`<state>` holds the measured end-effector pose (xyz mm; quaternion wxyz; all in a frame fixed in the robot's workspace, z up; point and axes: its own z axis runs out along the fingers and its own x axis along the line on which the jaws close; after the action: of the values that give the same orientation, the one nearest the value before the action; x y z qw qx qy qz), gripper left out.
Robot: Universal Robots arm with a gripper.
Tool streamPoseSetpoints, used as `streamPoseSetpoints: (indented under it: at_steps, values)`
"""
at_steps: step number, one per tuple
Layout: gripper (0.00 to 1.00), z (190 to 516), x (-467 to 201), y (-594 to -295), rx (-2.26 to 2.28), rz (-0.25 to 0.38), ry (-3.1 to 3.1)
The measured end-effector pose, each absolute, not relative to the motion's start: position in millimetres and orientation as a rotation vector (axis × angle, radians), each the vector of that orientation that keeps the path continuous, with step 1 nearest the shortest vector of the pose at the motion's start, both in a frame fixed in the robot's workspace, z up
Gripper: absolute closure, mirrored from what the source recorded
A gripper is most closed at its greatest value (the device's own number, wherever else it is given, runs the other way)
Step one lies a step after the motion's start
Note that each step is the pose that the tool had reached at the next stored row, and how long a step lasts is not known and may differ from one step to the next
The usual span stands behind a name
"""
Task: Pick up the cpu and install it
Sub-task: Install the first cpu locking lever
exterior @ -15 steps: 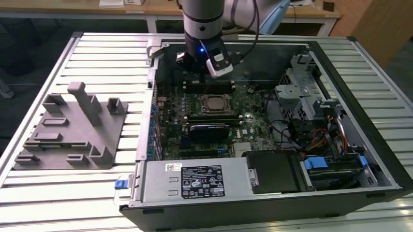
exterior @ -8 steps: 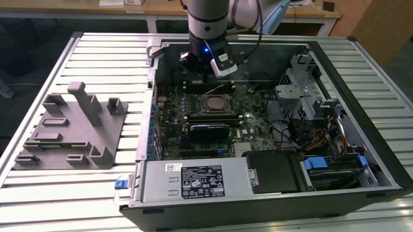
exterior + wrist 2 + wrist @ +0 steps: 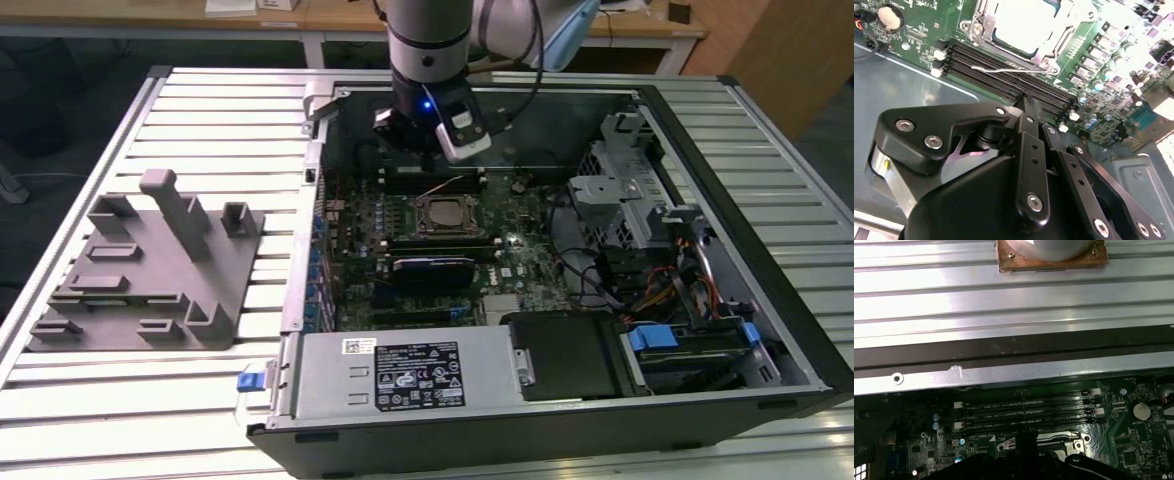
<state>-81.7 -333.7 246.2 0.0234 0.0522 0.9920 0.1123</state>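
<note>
Cpu already seated in the socket at top centre of the second wrist view, retaining lever apparently unlatched. Gripper hovering above the memory slots, jaws pinched together, holding nothing.

The cpu is a flat, silvery square. It lies level in its frame on the green board.

Pincer apparently closed, pointing down
</note>
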Motion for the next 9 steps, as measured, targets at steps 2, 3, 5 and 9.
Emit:
streamPoseSetpoints:
  at_steps: [2, 3, 5, 9]
  values:
    - [0.89, 245.0, -80.4, -333.7, 0.163, 0.359, 3.068]
    - [0.89, 244.2, -79.5, -333.7, 0.164, 0.363, 3.067]
    - [0.89, 242.7, -77.2, -333.7, 0.164, 0.368, 3.066]
    - [0.89, 242.3, -73.0, -333.8, 0.169, 0.366, 3.066]
